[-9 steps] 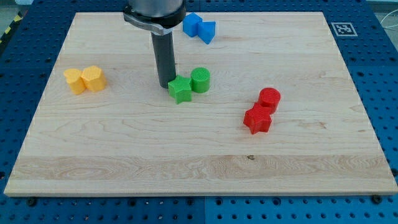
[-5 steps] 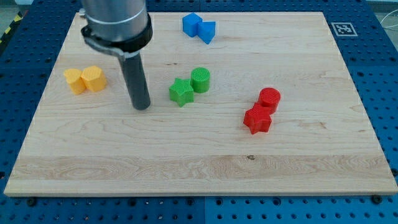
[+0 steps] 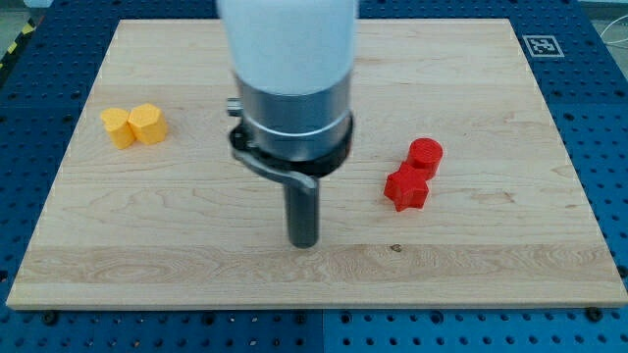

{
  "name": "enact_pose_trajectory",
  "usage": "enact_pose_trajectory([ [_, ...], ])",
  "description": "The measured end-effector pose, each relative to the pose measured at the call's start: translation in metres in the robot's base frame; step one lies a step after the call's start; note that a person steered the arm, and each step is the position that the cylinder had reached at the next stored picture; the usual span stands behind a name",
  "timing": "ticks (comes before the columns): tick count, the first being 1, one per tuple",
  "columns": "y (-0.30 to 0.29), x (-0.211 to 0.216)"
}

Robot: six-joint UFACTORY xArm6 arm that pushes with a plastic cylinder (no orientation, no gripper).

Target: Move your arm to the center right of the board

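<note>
My tip (image 3: 303, 243) rests on the wooden board (image 3: 491, 245) a little below its centre, well left of and below the two red blocks. A red cylinder (image 3: 426, 155) and a red block of unclear shape (image 3: 405, 187) touch each other at the view's centre right. Two yellow blocks (image 3: 133, 126) sit side by side at the view's left. The arm's body hides the green and blue blocks.
A black and white marker tag (image 3: 542, 45) sits at the board's top right corner. A blue perforated table (image 3: 608, 147) surrounds the board.
My tip has moved from beside the green star, first to the view's left and down, then right and further down. The arm now covers the green and blue blocks.
</note>
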State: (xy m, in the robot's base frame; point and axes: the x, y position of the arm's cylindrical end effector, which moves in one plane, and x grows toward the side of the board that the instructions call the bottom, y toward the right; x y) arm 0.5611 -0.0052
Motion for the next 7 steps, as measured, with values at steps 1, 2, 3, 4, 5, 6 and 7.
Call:
enact_pose_trajectory([
  [1,0.023,-0.008],
  [2,0.032,-0.029],
  [3,0.035,-0.056],
  [4,0.04,-0.081],
  [5,0.05,-0.111],
  [6,0.07,-0.141],
  [7,0.104,-0.158],
])
